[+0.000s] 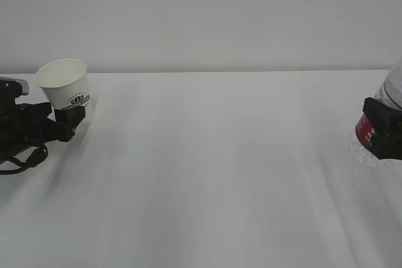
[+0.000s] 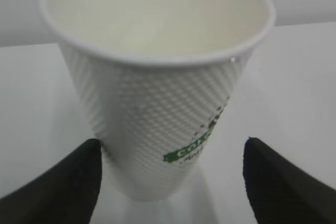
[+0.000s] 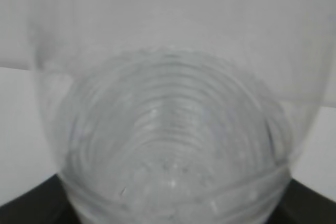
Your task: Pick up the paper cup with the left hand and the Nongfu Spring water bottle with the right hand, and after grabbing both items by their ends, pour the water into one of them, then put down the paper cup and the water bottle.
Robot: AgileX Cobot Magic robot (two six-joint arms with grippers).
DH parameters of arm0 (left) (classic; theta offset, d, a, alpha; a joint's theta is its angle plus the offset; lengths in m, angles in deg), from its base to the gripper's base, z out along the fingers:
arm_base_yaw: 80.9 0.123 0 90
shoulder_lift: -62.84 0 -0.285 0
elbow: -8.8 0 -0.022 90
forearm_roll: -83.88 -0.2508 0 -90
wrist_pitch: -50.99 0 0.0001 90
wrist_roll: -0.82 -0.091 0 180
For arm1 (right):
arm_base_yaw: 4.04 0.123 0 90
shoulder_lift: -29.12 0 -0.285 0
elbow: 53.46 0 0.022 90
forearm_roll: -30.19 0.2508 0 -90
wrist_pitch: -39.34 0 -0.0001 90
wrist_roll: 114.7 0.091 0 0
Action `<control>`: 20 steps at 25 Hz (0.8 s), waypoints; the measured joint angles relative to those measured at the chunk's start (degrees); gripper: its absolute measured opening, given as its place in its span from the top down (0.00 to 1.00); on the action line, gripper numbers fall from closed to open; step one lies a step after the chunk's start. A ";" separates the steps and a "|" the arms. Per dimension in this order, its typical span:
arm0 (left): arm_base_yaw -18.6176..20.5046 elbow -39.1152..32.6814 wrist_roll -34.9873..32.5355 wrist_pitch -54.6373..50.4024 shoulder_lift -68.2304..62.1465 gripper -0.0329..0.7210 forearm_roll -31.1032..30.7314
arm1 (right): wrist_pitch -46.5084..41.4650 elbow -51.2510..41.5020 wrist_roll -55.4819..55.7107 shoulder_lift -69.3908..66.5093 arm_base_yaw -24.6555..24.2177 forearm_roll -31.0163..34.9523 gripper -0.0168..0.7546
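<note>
We see the paper cup (image 1: 63, 83) at the tabletop's (image 1: 213, 167) far left, upright; our left gripper (image 2: 170, 174) reaches for it, jaws spread, neither finger gripping yet. Our right gripper (image 1: 383, 130) clasps the water bottle (image 1: 384, 114) at the right edge. Closing off-centre could tip or crush the cup.

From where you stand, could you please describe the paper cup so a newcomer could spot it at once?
Look to the far left edge of the white table, where the black left gripper reaches in. Just ahead of its fingers is the paper cup, upright, open mouth showing. It is small, white and dimple-textured with a green logo, unlike the clear, red-labelled water bottle at the far right.
</note>
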 joint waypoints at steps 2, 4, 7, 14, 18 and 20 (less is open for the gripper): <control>0.00 0.05 0.04 0.88 -1.31 0.14 0.11 | 0.00 0.00 0.00 0.00 0.00 0.00 0.36; 0.00 0.05 0.04 1.57 -2.34 0.14 0.45 | 0.00 0.00 0.00 0.00 0.00 0.00 0.36; 0.00 0.14 0.14 2.70 -2.89 0.14 1.77 | 0.00 0.00 0.00 0.00 0.00 0.00 0.36; 0.00 3.44 0.14 2.51 -3.46 0.14 1.43 | 0.00 0.00 0.00 0.00 0.00 -0.10 0.36; 0.00 4.90 0.14 2.36 -5.84 0.10 0.57 | 0.00 0.00 0.00 0.00 0.00 -0.10 0.36; 0.00 5.52 0.14 2.18 -6.92 0.09 0.38 | 0.00 0.00 0.00 0.00 0.00 -0.10 0.36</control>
